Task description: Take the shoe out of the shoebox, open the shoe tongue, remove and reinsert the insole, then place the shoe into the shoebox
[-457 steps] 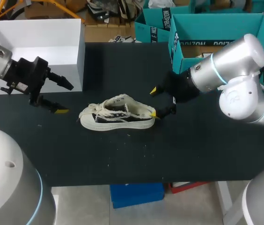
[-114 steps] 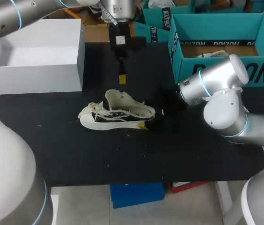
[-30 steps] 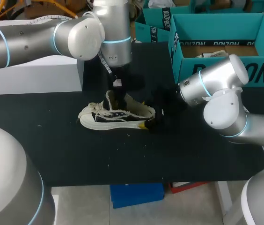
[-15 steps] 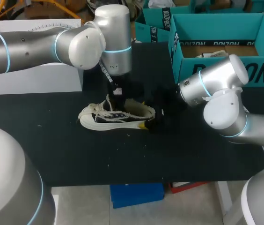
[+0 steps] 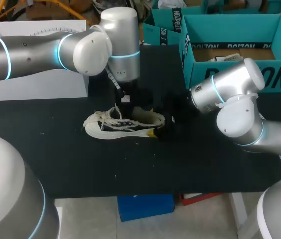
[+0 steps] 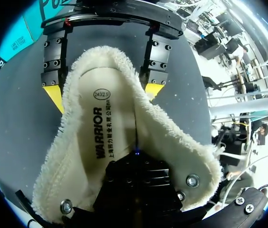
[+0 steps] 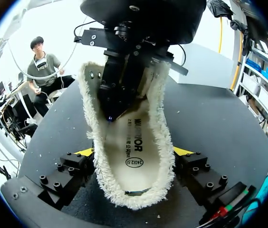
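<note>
Your left gripper (image 5: 125,99) points straight down into the mouth of the shoe (image 5: 123,124). Its arm comes in from the left, crosses the worktop (image 5: 130,169) and bends down at the wrist above the shoe. The gripper's black body fills the front of the opening over the insole (image 6: 100,128), and its tips are buried there, and it is closed. Your right gripper (image 7: 133,153) grasps the shoe at the heel, with one yellow tip pressed against each side of the fleecy collar. Its arm lies low, reaching in from the right.

The shoe stands on its sole near the middle of the worktop, toe towards your left. A white box (image 5: 36,82) sits behind the left arm and a teal box (image 5: 230,45) behind the right, both well apart from the shoe.

Compared with 3.8 seconds ago, the left gripper no longer hangs above the worktop behind the shoe; it has come down into it. Over the last second it has sunk a little deeper, and the raised tongue now sits lower. The right arm and the shoe have not shifted.
</note>
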You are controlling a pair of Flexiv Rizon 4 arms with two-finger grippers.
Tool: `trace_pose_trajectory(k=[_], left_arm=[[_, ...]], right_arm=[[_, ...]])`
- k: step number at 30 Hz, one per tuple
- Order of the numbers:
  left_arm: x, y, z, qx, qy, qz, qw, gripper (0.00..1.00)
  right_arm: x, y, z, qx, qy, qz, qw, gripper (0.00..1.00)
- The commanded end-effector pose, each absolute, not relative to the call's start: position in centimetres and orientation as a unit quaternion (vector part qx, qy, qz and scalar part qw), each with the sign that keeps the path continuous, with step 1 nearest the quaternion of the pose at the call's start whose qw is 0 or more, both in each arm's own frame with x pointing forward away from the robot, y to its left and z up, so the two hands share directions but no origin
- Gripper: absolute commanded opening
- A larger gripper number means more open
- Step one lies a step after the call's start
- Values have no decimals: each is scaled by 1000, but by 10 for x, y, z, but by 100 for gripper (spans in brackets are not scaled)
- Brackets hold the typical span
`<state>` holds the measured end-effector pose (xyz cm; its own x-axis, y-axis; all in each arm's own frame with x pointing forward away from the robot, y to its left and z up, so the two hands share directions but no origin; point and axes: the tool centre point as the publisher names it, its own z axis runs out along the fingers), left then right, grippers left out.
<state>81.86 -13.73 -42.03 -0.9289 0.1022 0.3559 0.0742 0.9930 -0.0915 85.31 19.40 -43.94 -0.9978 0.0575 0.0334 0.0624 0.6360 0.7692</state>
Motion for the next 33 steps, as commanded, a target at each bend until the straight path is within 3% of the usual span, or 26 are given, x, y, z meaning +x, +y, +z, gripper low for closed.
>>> trace_pose_trajectory(k=[1,2,5,7,14,18,21,25,33], left_arm=[[812,-138,-434,-42,-983,36,175,7],[812,-138,-434,-42,-984,38,172,22],[812,-138,-433,-42,-986,37,157,28],[811,-137,-434,-41,-988,37,146,38],[807,-131,-438,-31,-994,31,99,36],[803,-126,-440,-24,-999,14,43,37],[799,-122,-444,-19,-1000,7,7,43],[797,-116,-449,-4,-999,-8,-52,35],[802,-103,-458,12,-986,-29,-164,38]], right_arm=[[854,195,-442,-34,-905,-425,3,0],[854,195,-442,-34,-905,-425,3,0],[854,195,-442,-34,-905,-425,3,0],[854,195,-442,-34,-905,-425,3,0],[854,195,-442,-34,-905,-425,3,0],[854,195,-442,-34,-905,-425,3,0],[854,195,-442,-34,-905,-425,3,0],[854,195,-442,-34,-905,-425,3,0],[854,195,-442,-34,-905,-425,3,0]])
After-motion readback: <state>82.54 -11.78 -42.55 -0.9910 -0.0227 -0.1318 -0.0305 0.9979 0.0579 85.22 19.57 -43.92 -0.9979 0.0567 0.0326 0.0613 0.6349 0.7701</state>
